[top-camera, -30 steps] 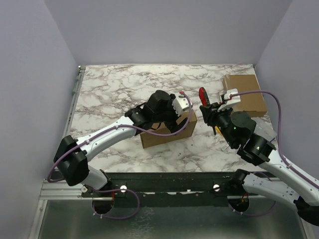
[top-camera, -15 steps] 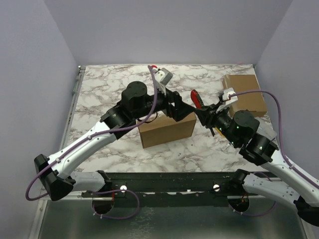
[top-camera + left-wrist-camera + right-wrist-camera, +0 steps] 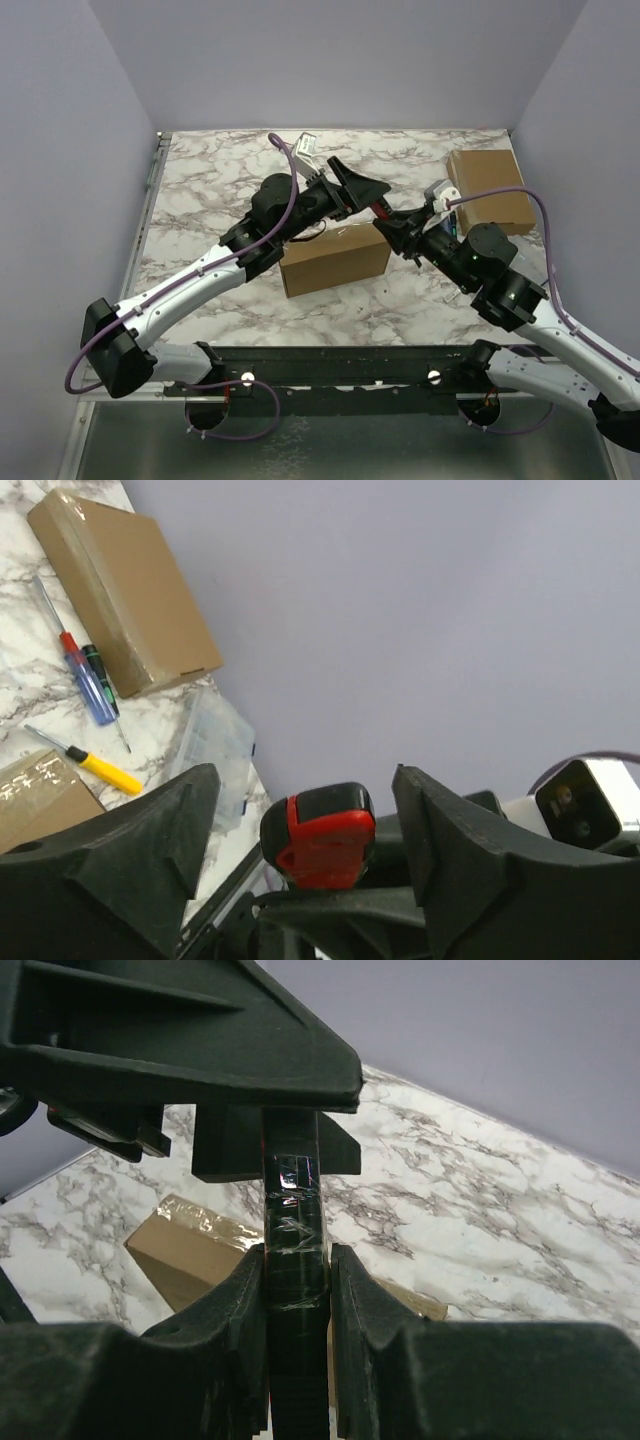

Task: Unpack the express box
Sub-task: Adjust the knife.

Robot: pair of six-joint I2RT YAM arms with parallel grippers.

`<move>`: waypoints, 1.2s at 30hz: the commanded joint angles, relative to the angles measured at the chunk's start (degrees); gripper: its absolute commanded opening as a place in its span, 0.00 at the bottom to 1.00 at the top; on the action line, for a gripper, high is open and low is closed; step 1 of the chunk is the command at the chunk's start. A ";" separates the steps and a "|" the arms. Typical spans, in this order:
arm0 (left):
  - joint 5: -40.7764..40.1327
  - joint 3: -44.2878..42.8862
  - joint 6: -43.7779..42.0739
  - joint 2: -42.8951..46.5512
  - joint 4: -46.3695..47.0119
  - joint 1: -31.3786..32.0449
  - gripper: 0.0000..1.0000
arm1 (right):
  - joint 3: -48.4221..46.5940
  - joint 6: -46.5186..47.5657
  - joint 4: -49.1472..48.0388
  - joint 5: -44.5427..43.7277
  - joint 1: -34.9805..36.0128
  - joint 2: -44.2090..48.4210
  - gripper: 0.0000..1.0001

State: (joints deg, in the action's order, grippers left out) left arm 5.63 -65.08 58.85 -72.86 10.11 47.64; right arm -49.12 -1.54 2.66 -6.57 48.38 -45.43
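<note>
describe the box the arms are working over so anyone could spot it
Start at the marble table and look at its middle, toward the near edge. The brown cardboard box there is it; the other box lies in the far right corner.

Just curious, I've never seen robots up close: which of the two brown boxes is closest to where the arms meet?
The middle box, just in front of where the arms meet. The far box sits alone toward the back right.
</note>
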 commanded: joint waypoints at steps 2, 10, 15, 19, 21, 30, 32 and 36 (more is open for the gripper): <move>-4.48 -0.65 3.62 -1.63 5.21 -0.01 0.59 | -0.28 3.44 -4.98 0.25 0.05 -2.20 0.01; -4.06 -1.88 -3.72 -3.88 5.66 1.14 0.00 | -6.89 0.91 5.68 -1.15 0.05 -7.65 0.20; -5.18 -5.29 -11.41 -4.56 0.74 2.28 0.00 | -14.20 -4.87 17.30 -3.68 0.05 -12.31 0.50; -5.19 -6.02 -14.24 -4.02 -0.32 3.51 0.00 | -21.09 -9.14 25.86 -3.26 0.05 -17.80 0.58; -5.27 -6.40 -15.33 -3.99 -1.02 3.96 0.00 | -24.56 -10.10 29.26 -2.14 0.05 -20.26 0.58; -4.58 -9.52 -21.00 -4.34 -6.69 4.54 0.00 | -32.33 -11.16 36.84 0.76 0.05 -24.61 0.56; -4.66 -8.86 -20.59 -3.78 -6.79 4.55 0.00 | -31.12 -11.24 35.56 0.66 0.05 -23.52 0.60; -5.21 -7.89 -20.11 -2.22 -6.69 4.50 0.00 | -25.79 -12.83 29.07 -0.86 0.05 -20.43 0.58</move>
State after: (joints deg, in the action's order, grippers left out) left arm -2.57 -72.84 39.75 -77.34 3.73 50.06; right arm -79.07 -11.62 38.57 -6.96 48.05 -67.85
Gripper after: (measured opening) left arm 0.452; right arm 0.600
